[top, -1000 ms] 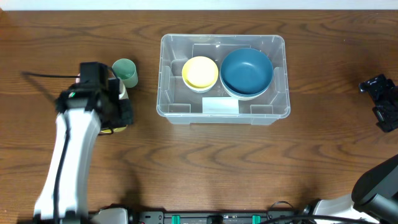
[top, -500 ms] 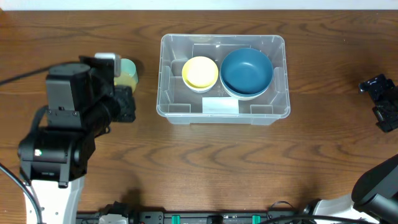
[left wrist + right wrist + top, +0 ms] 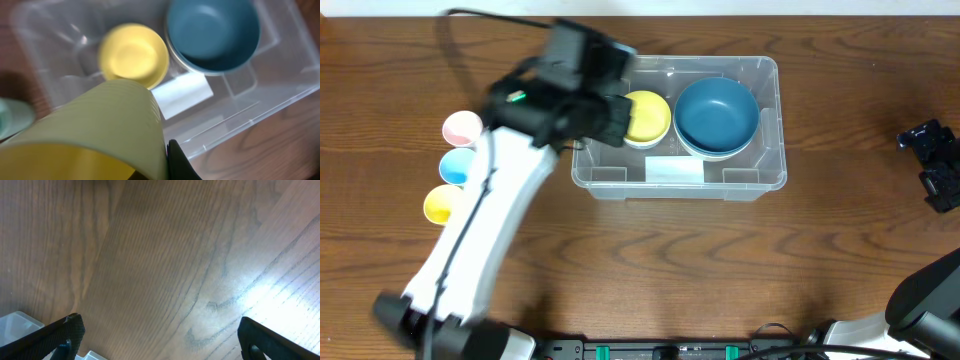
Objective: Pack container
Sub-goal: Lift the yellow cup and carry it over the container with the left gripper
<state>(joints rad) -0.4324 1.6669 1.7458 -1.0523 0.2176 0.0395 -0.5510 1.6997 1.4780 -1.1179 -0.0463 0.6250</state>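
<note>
The container (image 3: 779,120) is a clear bin at the table's middle. In it sit a yellow bowl (image 3: 642,116), a larger blue bowl (image 3: 717,115) and a pale label (image 3: 673,171). My left gripper (image 3: 600,118) hangs over the bin's left end, shut on a pale yellow cup (image 3: 107,117) that fills the lower left of the left wrist view. Only one black finger (image 3: 177,162) shows beside the cup; the other is hidden behind it. My right gripper (image 3: 932,165) stands open over bare wood at the far right edge, with nothing between its fingers (image 3: 55,337).
Three small cups stand in a line at the left: pink (image 3: 462,127), blue (image 3: 457,166) and yellow (image 3: 442,204). The left arm (image 3: 480,230) stretches from the front edge across them toward the bin. A corner of the bin (image 3: 15,322) shows in the right wrist view.
My left arm has swung right from the table's left side to over the bin's left end, carrying the pale yellow cup. The three small cups have come into view. The right arm is unmoved.
</note>
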